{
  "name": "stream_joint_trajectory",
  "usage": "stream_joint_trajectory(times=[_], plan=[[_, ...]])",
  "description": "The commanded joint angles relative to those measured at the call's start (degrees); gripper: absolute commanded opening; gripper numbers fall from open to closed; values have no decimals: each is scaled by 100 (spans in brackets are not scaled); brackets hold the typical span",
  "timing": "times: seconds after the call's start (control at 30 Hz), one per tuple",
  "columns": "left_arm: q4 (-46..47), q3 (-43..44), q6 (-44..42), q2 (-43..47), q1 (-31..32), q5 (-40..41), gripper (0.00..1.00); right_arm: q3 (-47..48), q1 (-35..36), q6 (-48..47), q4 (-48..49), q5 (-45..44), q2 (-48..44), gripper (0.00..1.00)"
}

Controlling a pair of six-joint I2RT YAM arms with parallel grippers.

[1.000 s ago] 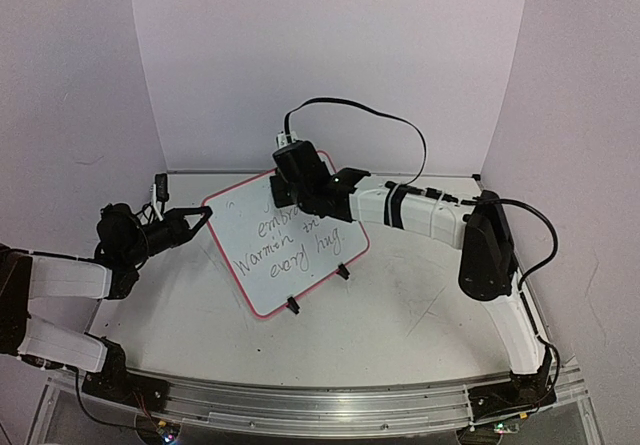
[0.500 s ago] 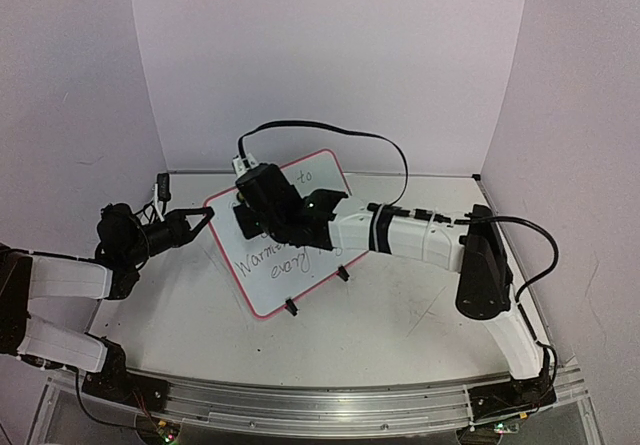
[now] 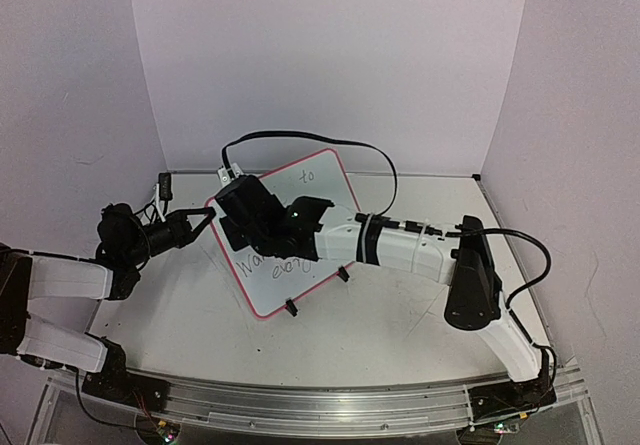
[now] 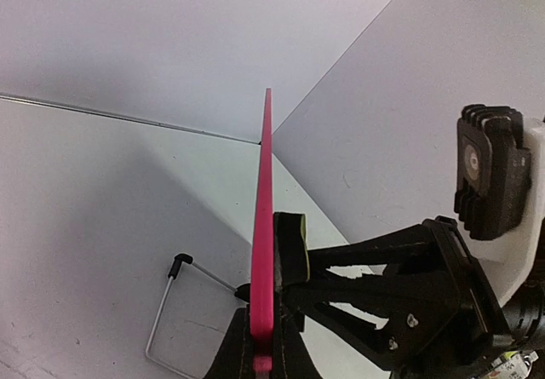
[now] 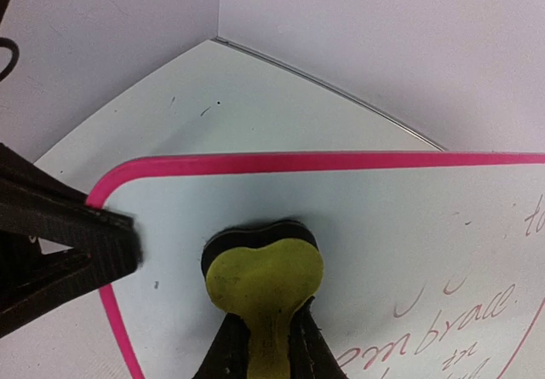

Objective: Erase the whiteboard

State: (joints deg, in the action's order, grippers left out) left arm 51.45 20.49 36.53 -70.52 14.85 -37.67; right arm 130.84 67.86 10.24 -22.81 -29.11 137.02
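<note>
**Right gripper (image 5: 264,341) has the eraser (image 5: 264,277) on the board's (image 5: 383,217) top-left corner**

The table (image 3: 400,315) carries the board about midway back. It stands on its feet, leaning back, with its long axis running from near left to far right in the top view. My left gripper (image 3: 203,217) is clamped shut on the board's left edge, just below the rounded corner, bracing it. The left wrist view shows the pink frame edge-on between its fingers. My right gripper is closed on the yellow eraser, which is pressed flat to the board face just inside that corner, close to the left gripper. The writing (image 5: 443,328) lies right of and below the eraser, along the board's length. I judge the next stroke should sweep that way, away from the left gripper, and the right arm is the one placed for it.
</note>
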Motion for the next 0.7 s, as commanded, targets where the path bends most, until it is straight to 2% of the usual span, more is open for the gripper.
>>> stream_joint_trajectory(times=[0.0, 0.17, 0.53, 0.67], plan=[[89, 21, -269, 100, 176, -566, 0, -331, -584, 271, -268, -353, -229, 3], [89, 26, -283, 104, 185, -584, 0, -315, -703, 231, -207, -47, -277, 3], [88, 30, -294, 98, 193, -602, 0, -285, -183, 128, 299, 741, -212, 2], [91, 31, -303, 125, 194, -610, 0, -538, -224, 123, 494, 491, -316, 1]])
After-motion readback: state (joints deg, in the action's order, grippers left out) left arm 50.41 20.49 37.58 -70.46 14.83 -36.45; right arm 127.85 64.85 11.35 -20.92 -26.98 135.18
